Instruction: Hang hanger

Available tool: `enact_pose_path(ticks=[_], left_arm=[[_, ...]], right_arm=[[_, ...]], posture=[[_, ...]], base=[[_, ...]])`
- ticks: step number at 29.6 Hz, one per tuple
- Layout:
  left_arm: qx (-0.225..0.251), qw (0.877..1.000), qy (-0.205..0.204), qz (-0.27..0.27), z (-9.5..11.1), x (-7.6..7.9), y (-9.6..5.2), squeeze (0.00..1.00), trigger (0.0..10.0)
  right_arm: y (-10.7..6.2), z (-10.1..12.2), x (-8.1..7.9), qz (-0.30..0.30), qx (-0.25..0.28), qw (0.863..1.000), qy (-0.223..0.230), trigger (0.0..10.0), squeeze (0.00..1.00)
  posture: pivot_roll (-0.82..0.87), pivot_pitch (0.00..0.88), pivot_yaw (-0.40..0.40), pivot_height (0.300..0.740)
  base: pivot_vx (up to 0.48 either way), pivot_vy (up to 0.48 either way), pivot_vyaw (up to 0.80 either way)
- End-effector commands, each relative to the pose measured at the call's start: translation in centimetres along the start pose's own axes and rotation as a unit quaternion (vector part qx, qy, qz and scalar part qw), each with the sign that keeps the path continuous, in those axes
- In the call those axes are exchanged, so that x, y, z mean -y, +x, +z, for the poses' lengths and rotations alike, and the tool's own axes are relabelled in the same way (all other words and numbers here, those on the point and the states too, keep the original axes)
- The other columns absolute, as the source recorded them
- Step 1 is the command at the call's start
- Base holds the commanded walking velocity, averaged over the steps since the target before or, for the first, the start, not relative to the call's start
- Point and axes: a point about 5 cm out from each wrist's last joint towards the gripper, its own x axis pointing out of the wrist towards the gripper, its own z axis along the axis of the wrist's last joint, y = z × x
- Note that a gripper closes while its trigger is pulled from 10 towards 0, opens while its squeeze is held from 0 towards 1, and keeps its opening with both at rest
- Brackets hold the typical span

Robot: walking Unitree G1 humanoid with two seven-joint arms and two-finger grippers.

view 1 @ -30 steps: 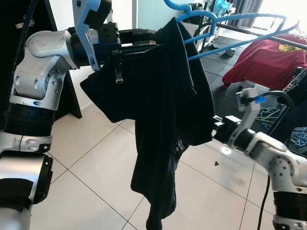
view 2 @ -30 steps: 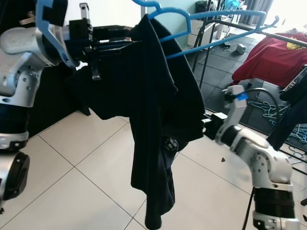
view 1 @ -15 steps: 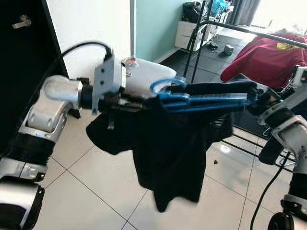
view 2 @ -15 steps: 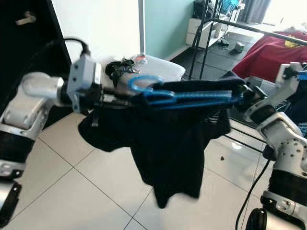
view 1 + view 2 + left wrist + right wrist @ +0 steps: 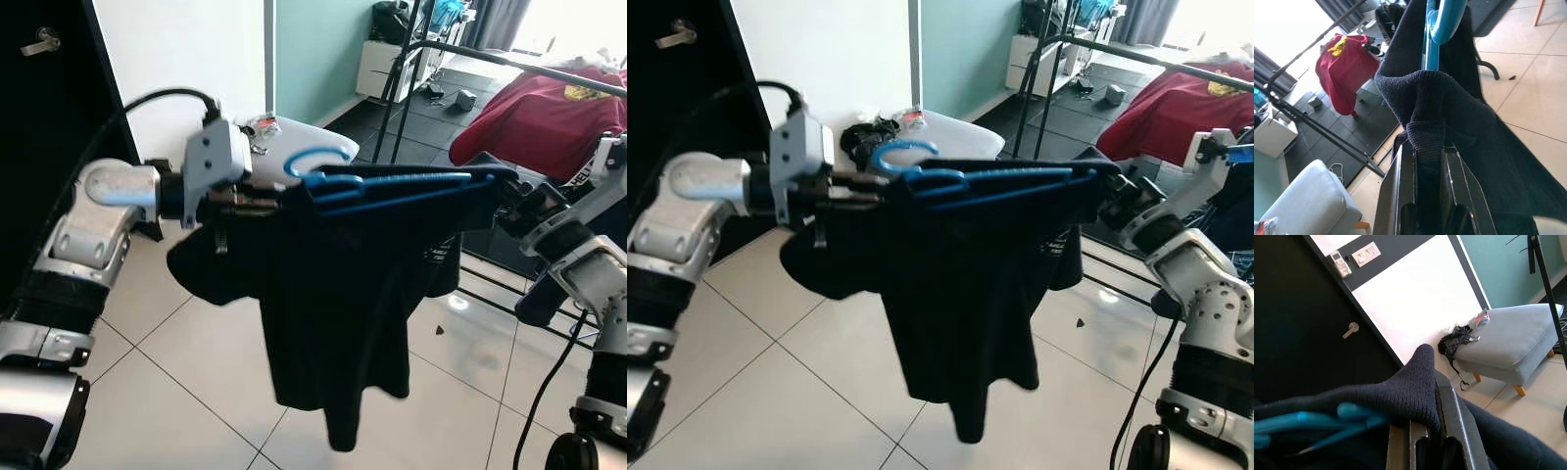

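Dark garment on blue hanger, stretched between left hand and right hand; both clamped on its fabric

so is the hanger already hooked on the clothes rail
No, the blue hanger with the dark garment is held in the air between the left gripper and right gripper, short of the rail.
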Motion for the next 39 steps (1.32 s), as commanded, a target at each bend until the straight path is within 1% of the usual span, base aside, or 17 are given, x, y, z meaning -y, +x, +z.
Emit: enact_pose_path(ticks=[1, 4, 6, 8, 9, 10, 13, 17, 18, 21, 22, 25, 27, 29, 31, 34, 39], left_arm=[[-0.026, 0.999, 0.005, 0.026, -0.2, -0.9, -1.2, 0.0, 0.0], [-0.046, 0.999, 0.008, 0.023, -0.8, -0.8, -1.6, 0.0, 0.0], [-0.069, 0.998, 0.012, 0.002, -1.5, -0.4, -1.9, 0.0, 0.0], [-0.074, 0.997, 0.012, -0.03, -1.8, 0.4, -1.7, 0.0, 0.0], [-0.074, 0.997, 0.012, -0.03, -1.8, 0.4, -1.7, 0.0, 0.0], [-0.075, 0.996, 0.009, -0.052, -1.9, 1.1, -1.2, 0.0, 0.0], [-0.077, 0.995, 0.008, -0.055, -2.0, 1.2, -1.1, 0.0, 0.0], [-0.083, 0.996, -0.025, -0.022, -2.5, 0.9, -0.4, 0.0, 0.0], [-0.083, 0.996, -0.025, -0.022, -2.5, 0.9, -0.4, 0.0, 0.0], [-0.054, 0.996, -0.063, 0.009, -2.1, 0.6, 0.4, 0.0, 0.0], [-0.054, 0.996, -0.063, 0.009, -2.1, 0.6, 0.4, 0.0, 0.0], [-0.001, 0.99, -0.135, 0.037, -1.0, 0.3, 1.7, 0.0, 0.0], [0.017, 0.985, -0.165, 0.041, -0.5, 0.4, 2.3, 0.0, 0.0], [0.022, 0.984, -0.172, 0.04, -0.4, 0.5, 2.5, 0.0, 0.0], [0.028, 0.983, -0.179, 0.022, -0.3, 1.4, 3.0, 0.0, 0.0], [0.026, 0.983, -0.183, 0.013, -0.3, 1.9, 3.2, 0.0, 0.0], [-0.005, 0.982, -0.191, -0.005, -1.4, 3.9, 3.8, 0.0, 0.0]], right_arm=[[-0.2, 0.9, -0.3, 0.007, 0.013, 1.0, -0.01, 0.0, 0.0], [-0.3, 0.9, -0.2, 0.005, 0.012, 1.0, -0.014, 0.0, 0.0], [-0.5, 1.0, 0.0, 0.001, 0.013, 1.0, -0.017, 0.0, 0.0], [-0.5, 1.0, 0.0, 0.0, 0.013, 1.0, -0.021, 0.0, 0.0], [-0.5, 1.0, 0.0, 0.0, 0.013, 1.0, -0.021, 0.0, 0.0], [-0.3, 0.8, 0.0, -0.002, 0.008, 1.0, -0.03, 0.0, 0.0], [-0.2, 0.7, 0.0, -0.002, 0.005, 0.999, -0.033, 0.0, 0.0], [0.3, -0.1, -0.8, 0.013, -0.016, 0.999, -0.046, 0.0, 0.0], [0.3, -0.1, -0.8, 0.013, -0.016, 0.999, -0.046, 0.0, 0.0], [0.8, -0.8, -1.6, 0.026, -0.032, 0.998, -0.056, 0.0, 0.0], [0.8, -0.8, -1.6, 0.026, -0.032, 0.998, -0.056, 0.0, 0.0], [1.3, -2.4, -2.4, 0.036, -0.072, 0.993, -0.084, 0.0, 0.0], [1.5, -3.2, -2.8, 0.046, -0.092, 0.99, -0.098, 0.0, 0.0], [1.5, -3.4, -3.0, 0.051, -0.099, 0.988, -0.104, 0.0, 0.0], [1.6, -3.8, -3.5, 0.065, -0.112, 0.985, -0.116, 0.0, 0.0], [1.6, -4.0, -3.8, 0.07, -0.117, 0.983, -0.121, 0.0, 0.0], [1.5, -4.5, -4.7, 0.1, -0.139, 0.975, -0.143, 0.0, 0.0]], posture=[[-0.02, 0.078, -0.057, 0.74], [-0.02, 0.079, -0.055, 0.74], [-0.02, 0.079, -0.054, 0.74], [-0.02, 0.079, -0.051, 0.74], [-0.02, 0.079, -0.051, 0.74], [-0.02, 0.076, -0.052, 0.74], [-0.02, 0.076, -0.052, 0.74], [-0.02, 0.071, -0.052, 0.74], [-0.02, 0.071, -0.052, 0.74], [-0.02, 0.066, -0.05, 0.74], [-0.02, 0.066, -0.05, 0.74], [-0.02, 0.063, -0.051, 0.74], [-0.02, 0.063, -0.051, 0.74], [-0.02, 0.063, -0.051, 0.74], [-0.02, 0.063, -0.049, 0.74], [-0.02, 0.063, -0.049, 0.74], [-0.02, 0.069, -0.045, 0.74]], base=[[0.0, 0.0, 0.0], [0.0, 0.0, 0.0], [0.0, 0.0, 0.0], [0.0, 0.0, 0.0], [0.0, 0.0, 0.0], [0.0, 0.0, 0.0], [0.0, 0.0, 0.0], [0.0, 0.0, 0.0], [0.0, 0.0, 0.0], [0.0, 0.0, 0.0], [0.0, 0.0, 0.0], [0.0, 0.0, 0.0], [0.0, 0.0, 0.0], [0.0, 0.0, 0.0], [0.0, 0.0, 0.0], [0.0, 0.0, 0.0], [0.0, 0.0, 0.0]])
